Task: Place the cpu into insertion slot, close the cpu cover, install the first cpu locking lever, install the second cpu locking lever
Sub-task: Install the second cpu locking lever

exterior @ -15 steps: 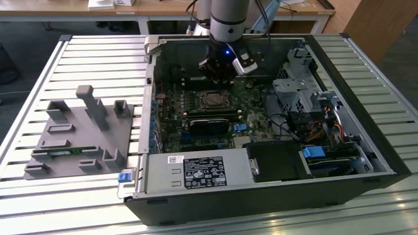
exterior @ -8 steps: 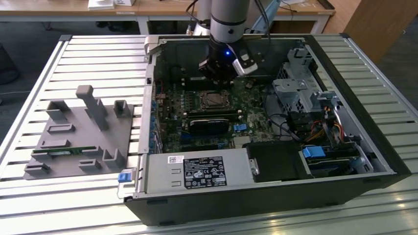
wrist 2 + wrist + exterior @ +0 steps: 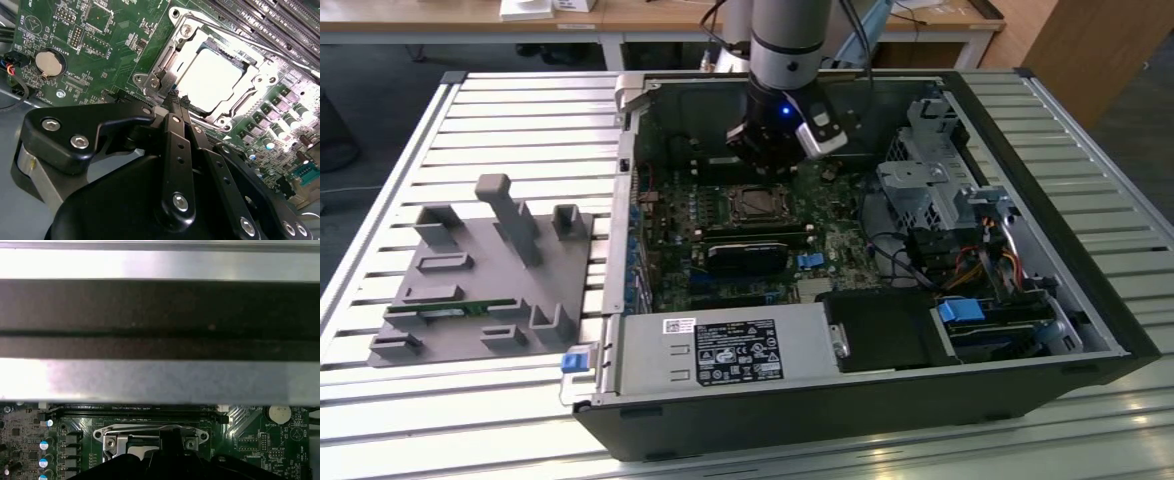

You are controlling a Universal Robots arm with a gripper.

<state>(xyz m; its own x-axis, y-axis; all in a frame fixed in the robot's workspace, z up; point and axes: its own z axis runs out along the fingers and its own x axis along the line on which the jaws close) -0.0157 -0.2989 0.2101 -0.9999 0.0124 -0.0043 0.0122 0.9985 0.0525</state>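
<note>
The tool point(image 3: 176, 102), fingers closed together, stands at the edge of the cover point(image 3: 172, 67), which lies flat over the chip point(image 3: 210, 80) seated in the socket point(image 3: 754, 204). Lever work here calls for slow, level pressure.

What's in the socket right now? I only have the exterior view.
Observer: The chip is seated in the socket. The second wrist view shows its silver face.
Operator: Cover down?
Observer: Yes. The cover lies flat around the chip, which shows through its window.
Operator: Fingers?
Observer: The fingers are closed together, with their tips at the socket's edge by a corner of the cover. I cannot tell whether they are pinching anything.
</note>
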